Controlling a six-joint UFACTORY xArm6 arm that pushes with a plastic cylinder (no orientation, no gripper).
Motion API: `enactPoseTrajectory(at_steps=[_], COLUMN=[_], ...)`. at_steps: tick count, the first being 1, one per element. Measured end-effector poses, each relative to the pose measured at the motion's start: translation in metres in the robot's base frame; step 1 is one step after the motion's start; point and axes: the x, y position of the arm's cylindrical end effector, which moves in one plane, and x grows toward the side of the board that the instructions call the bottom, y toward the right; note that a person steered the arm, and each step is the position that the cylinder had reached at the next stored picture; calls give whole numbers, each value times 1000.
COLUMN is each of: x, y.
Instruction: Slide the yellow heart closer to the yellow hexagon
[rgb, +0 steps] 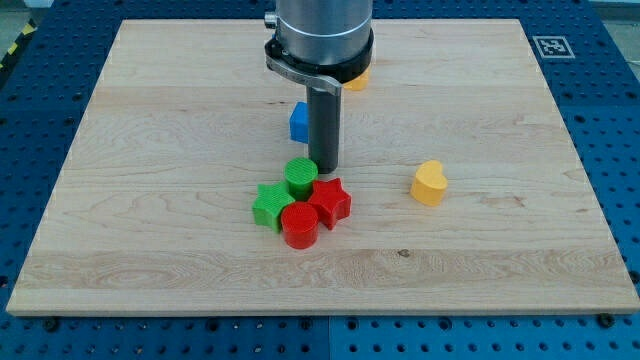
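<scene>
The yellow heart (429, 184) lies on the wooden board, right of centre. The yellow hexagon (357, 80) is near the view's top, mostly hidden behind the arm's body; only its lower right edge shows. My tip (322, 168) is down on the board just above and right of the green cylinder (300, 177), about a hundred pixels left of the yellow heart and apart from it.
A cluster sits below my tip: the green cylinder, a green star (270, 205), a red star (331, 201) and a red cylinder (299, 226), packed together. A blue block (298, 122) stands left of the rod, partly hidden. The board (150, 250) rests on a blue perforated table.
</scene>
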Motion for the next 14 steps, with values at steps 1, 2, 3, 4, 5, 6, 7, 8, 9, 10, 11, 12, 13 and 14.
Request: enactPoseTrajectory(at_steps=[1, 2, 3, 4, 5, 6, 7, 8, 9, 10, 11, 12, 13, 14], x=[7, 3, -20, -25, -25, -25, -46, -48, 22, 42, 40, 23, 13, 20], y=[-5, -3, 35, 69, 69, 69, 97, 155, 157, 152, 137, 122, 122, 152])
